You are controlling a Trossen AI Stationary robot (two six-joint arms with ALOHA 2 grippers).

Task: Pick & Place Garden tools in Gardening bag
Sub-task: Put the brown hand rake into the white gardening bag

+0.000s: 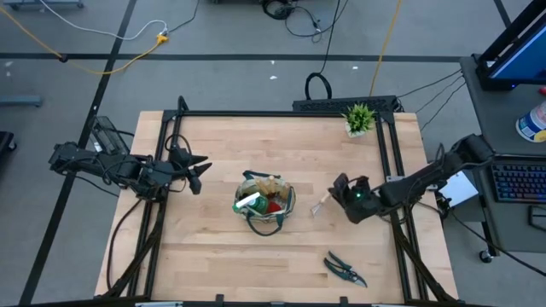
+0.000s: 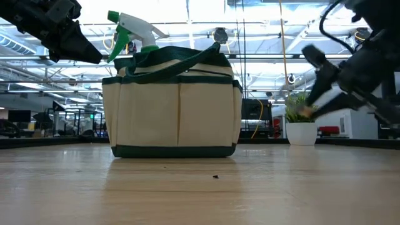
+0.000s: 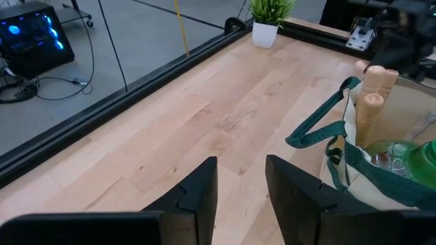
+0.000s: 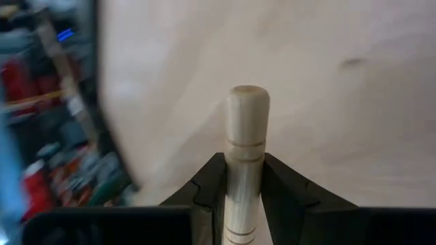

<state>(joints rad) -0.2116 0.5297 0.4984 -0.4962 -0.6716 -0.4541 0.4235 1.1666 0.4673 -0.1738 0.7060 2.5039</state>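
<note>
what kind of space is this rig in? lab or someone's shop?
Most likely a robotics lab or open industrial workspace. The wooden table sits in a black metal frame on a grey floor strung with cables, a keyboard stands alongside, and the low view shows exposed ceiling trusses with strip lighting.

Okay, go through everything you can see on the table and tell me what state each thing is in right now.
Gardening bag: upright, open, already holding wooden-handled tools and a spray bottle.
Wooden-handled tool: gripped by the right claw, lifted off the table.
Left claw: empty, partly open, beside the bag.
Pruning shears: lying on the table, not yet bagged.
Potted plant: upright at the far edge.
</note>
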